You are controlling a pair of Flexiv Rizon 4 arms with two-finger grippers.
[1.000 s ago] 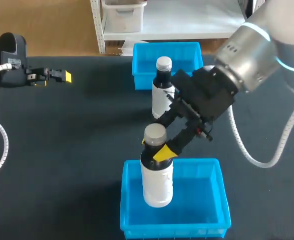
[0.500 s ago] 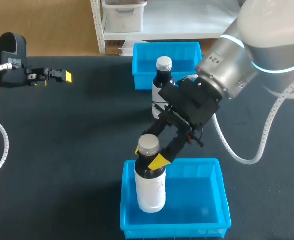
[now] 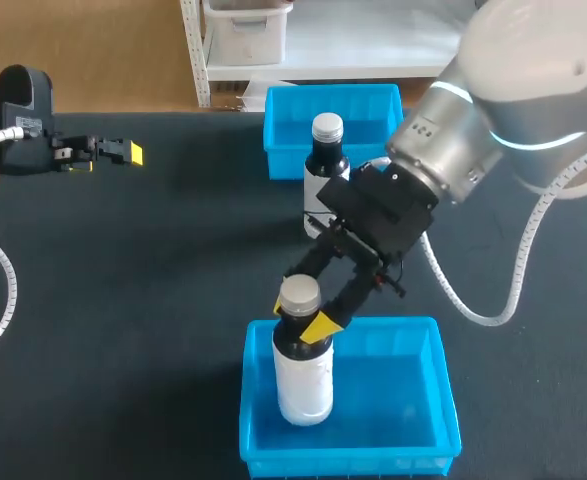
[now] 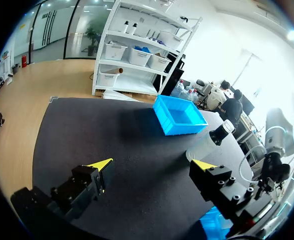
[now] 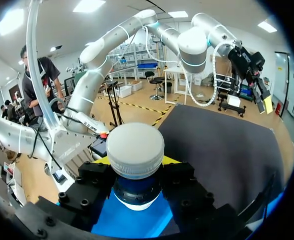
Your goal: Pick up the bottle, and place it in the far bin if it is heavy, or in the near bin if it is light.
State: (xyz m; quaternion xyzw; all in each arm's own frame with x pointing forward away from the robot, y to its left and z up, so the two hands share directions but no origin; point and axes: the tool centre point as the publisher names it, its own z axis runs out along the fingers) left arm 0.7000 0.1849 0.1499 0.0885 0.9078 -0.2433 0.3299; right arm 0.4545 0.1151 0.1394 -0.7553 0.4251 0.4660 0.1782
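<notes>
A white bottle (image 3: 303, 378) with a dark neck and grey cap (image 5: 135, 148) stands upright in the left part of the near blue bin (image 3: 435, 400). My right gripper (image 3: 308, 322) is shut on its neck, one yellow-tipped finger on each side just under the cap; in the right wrist view the gripper (image 5: 135, 169) clasps the neck with blue bin floor (image 5: 136, 225) below. The far blue bin (image 3: 373, 110) sits at the table's back. My left gripper (image 3: 123, 152) hangs open over the far left, nothing between its fingers (image 4: 99, 167).
A second bottle (image 3: 324, 185), dark with a white label and pale cap, stands just in front of the far bin, close behind my right wrist. It also shows ahead of the left gripper as a bottle (image 4: 209, 144) near the far bin (image 4: 179, 116).
My right arm has lowered the bottle into the near bin and shifted it slightly left. The left arm has not moved.
</notes>
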